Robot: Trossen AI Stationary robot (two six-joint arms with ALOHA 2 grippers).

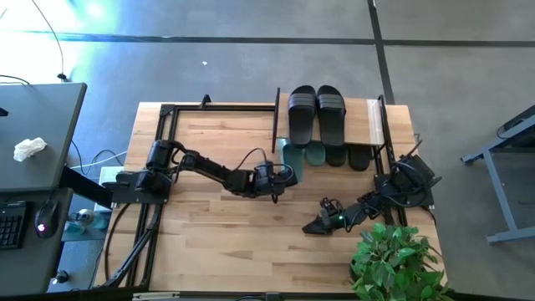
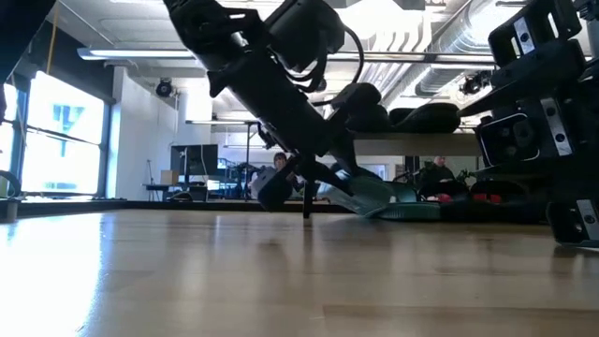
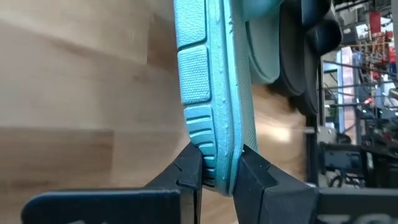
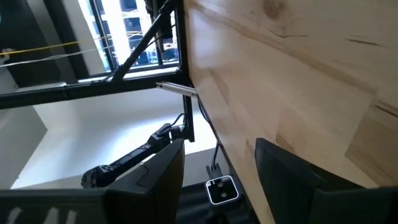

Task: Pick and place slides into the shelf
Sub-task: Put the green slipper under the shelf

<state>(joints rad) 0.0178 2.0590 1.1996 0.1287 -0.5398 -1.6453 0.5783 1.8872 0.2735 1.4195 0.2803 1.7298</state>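
Pinched at its heel edge by the left gripper's (image 3: 216,177) fingers, a green slide (image 3: 214,93) points lengthwise toward the shelf (image 1: 368,121), while the right gripper (image 1: 322,224) waits nearby, fingers spread.

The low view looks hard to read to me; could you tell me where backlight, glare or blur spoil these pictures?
Low view: bright windows behind leave the left arm a dark silhouette, the near table blurred. High view: glare whitens the floor at top left. Left wrist view: the green slide in the left pincer is evenly lit and sharp.

Grey concrete floor (image 1: 251,58), bright windows (image 2: 56,140), perhaps ceiling ducts (image 2: 449,56).
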